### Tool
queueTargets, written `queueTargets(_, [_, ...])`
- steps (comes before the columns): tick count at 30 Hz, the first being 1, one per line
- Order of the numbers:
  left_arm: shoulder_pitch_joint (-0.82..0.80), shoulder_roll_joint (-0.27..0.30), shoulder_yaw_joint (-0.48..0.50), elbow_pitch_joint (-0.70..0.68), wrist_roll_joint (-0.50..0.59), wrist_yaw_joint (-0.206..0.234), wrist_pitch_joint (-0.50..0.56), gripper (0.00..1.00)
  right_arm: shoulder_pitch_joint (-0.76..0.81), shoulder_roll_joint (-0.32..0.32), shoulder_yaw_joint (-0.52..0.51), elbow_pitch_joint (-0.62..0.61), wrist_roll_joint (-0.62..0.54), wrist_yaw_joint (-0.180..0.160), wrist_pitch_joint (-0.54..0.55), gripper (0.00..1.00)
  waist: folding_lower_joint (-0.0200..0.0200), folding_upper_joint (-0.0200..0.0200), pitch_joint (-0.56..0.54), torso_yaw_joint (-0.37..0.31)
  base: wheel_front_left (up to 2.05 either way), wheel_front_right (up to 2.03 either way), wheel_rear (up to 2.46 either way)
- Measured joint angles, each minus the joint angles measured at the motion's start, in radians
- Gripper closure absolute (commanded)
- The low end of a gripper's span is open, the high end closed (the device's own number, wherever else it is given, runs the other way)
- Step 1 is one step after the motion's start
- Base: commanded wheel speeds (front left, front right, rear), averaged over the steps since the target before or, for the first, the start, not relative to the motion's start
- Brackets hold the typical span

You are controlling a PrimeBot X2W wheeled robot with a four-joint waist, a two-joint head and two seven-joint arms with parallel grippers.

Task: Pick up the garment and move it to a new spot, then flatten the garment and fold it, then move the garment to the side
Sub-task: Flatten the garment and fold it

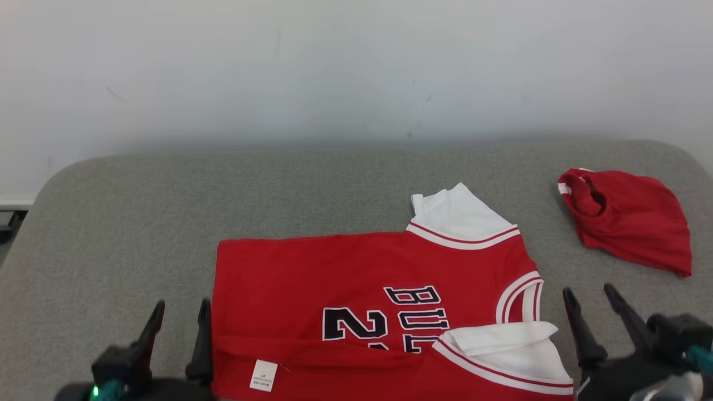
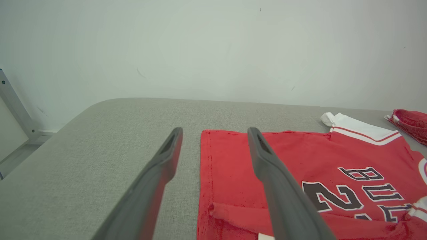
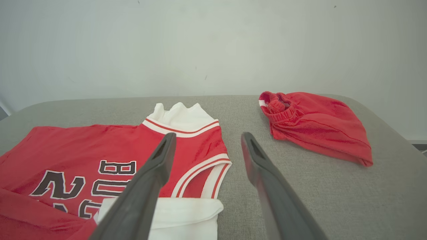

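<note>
A red jersey (image 1: 356, 289) with black lettering lies spread on the grey bench (image 1: 167, 195), at the near edge in the head view, hem toward the robot's left and neckline toward its right. One white sleeve (image 1: 457, 214) points to the far side. The other is folded onto the body beside a strip of the near edge turned up, which shows a white label (image 1: 263, 375). The left claw (image 1: 184, 305) hovers just off the hem corner, its two dark fingers spread wide and gripping nothing. The right claw (image 1: 587, 289) stands by the neckline, likewise spread and empty. A second, crumpled red garment (image 1: 629, 223) sits apart at the bench's far right, against a pale wall (image 1: 356, 67).
</note>
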Motion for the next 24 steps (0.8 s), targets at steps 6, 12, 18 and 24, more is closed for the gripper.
queueTargets(6, [-0.14,0.015,-0.012,0.054,-0.019,-0.053,0.066,0.0,-0.162,-0.021,0.019,0.061,-0.004,0.029,0.067,0.0,0.0,0.0,0.032,0.01,0.0,0.0,0.0])
queueTargets(12, [-0.266,0.015,-0.031,0.165,-0.058,-0.12,0.153,0.0,-0.349,-0.024,0.051,0.182,-0.003,0.062,0.161,0.0,0.0002,0.0,0.084,0.019,0.0,0.0,0.0])
queueTargets(18, [-0.405,-0.006,-0.042,0.273,-0.071,-0.165,0.215,0.0,-0.528,-0.027,0.086,0.313,-0.009,0.092,0.247,0.0,0.0003,0.0001,0.146,0.035,0.0,0.0,0.0])
queueTargets(24, [-0.514,-0.02,-0.058,0.367,-0.072,-0.182,0.258,0.0,-0.673,-0.022,0.119,0.42,-0.036,0.114,0.318,0.0,0.0003,0.0001,0.21,0.058,0.0,0.0,0.0])
